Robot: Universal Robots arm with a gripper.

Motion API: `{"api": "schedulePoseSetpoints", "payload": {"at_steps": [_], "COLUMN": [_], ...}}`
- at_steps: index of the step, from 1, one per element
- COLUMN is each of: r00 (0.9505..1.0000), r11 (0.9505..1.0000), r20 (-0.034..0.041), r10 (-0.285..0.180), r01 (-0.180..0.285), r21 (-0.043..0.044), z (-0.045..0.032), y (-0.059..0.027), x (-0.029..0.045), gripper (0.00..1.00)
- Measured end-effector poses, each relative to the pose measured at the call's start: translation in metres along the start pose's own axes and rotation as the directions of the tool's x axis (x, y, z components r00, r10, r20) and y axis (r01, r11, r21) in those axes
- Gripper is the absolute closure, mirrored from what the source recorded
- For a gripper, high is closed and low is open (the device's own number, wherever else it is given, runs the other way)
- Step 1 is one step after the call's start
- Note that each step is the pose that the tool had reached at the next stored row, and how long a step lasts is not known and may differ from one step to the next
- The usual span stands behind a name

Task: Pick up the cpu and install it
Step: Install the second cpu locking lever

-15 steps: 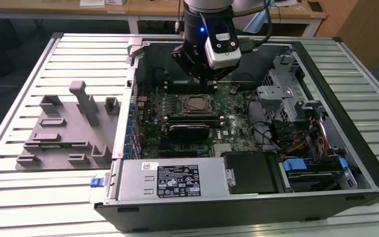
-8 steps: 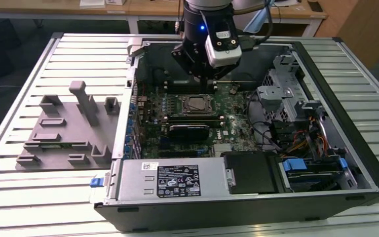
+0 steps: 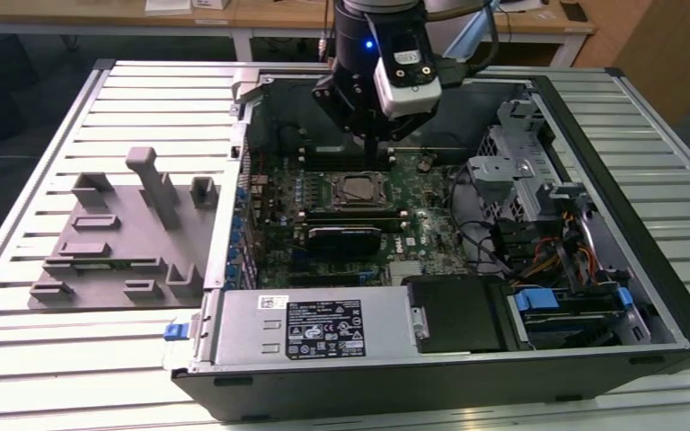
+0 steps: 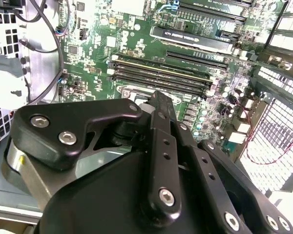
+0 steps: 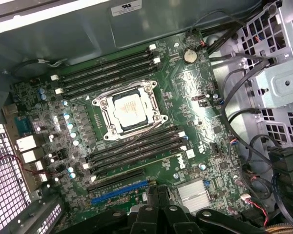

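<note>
Motherboard (image 5: 195, 97) socket holds cpu (image 5: 129, 111) flat.

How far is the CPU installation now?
The cpu already sits inside the socket frame on the motherboard. The gripper hangs above the board, away from the chip, with nothing visibly in it. Whether the socket is latched cannot be told.

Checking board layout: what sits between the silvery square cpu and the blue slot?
In the first wrist view, a bank of long black memory slots lies between the silvery square cpu, seated in its metal-framed socket, and the blue slot.
</note>
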State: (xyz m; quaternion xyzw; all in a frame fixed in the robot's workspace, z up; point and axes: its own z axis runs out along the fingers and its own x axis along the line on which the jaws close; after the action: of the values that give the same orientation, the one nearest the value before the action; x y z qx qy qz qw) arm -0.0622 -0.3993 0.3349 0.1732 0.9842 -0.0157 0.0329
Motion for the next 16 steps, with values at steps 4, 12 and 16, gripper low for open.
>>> {"api": "schedulePoseSetpoints", "payload": {"at_steps": [4,12,16], "r00": [1.0000,1.0000,1.0000], "r11": [1.0000,1.0000,1.0000], "r20": [0.0000,0.0000,-0.0002], "r10": [0.000,0.000,0.000], "r01": [0.000,0.000,0.000], "r21": [-0.0001,-0.0001,-0.0006], "z": [0.0014,0.0123,0.0172], "y": [0.0000,0.0039,0.0075], "x": [0.0001,0.0022,0.0038], "gripper": [0.89,0.89,0.89]}}
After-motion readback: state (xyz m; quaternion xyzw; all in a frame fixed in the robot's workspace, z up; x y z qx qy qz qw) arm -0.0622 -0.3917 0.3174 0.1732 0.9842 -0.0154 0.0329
